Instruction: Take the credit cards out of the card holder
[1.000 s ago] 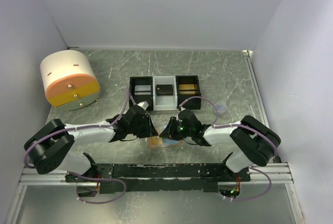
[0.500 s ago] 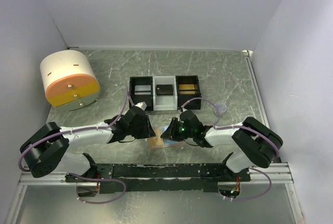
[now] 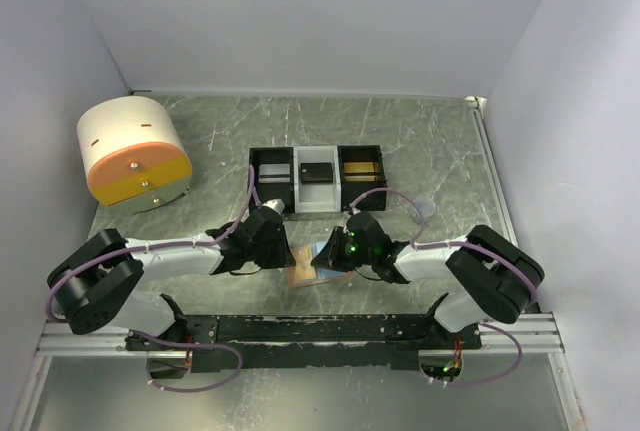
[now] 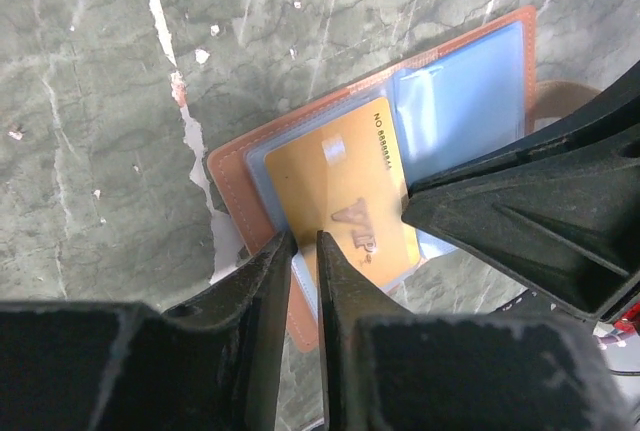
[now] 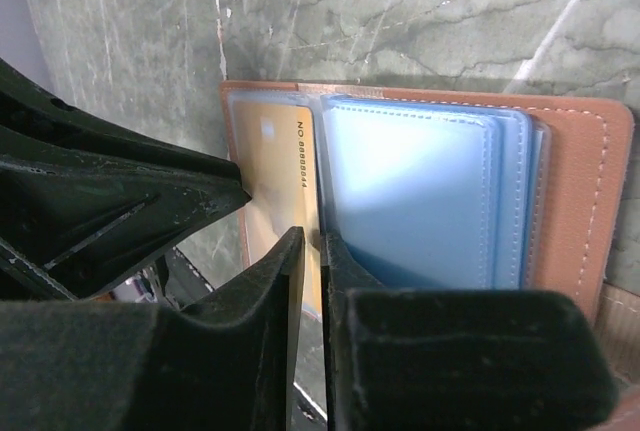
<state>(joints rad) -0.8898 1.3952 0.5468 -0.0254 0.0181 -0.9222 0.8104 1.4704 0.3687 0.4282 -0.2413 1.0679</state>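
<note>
The card holder point(image 3: 303, 273) lies open on the table between both grippers: a salmon cover point(image 4: 245, 176) with light blue leaves point(image 5: 420, 196). A gold credit card point(image 4: 335, 186) sits in its left pocket. My left gripper point(image 4: 305, 246) stands on the holder's near left edge. Its jaws are almost together, with the lining and cover edge in the slim gap. My right gripper point(image 5: 312, 243) is nearly shut at the seam between the gold card point(image 5: 275, 166) and the blue leaves. In the top view the left gripper point(image 3: 288, 254) and right gripper point(image 3: 322, 256) nearly meet.
A black-and-white three-compartment tray point(image 3: 316, 156) stands just behind, with a dark card point(image 3: 318, 172) and a gold card point(image 3: 360, 166) in it. A round white-and-orange container point(image 3: 133, 151) sits at the far left. A small clear cup point(image 3: 425, 209) is at right.
Both pairs of jaws have narrowed over the card holder. The left gripper has edged slightly right toward it, and the right gripper has hardly moved.
</note>
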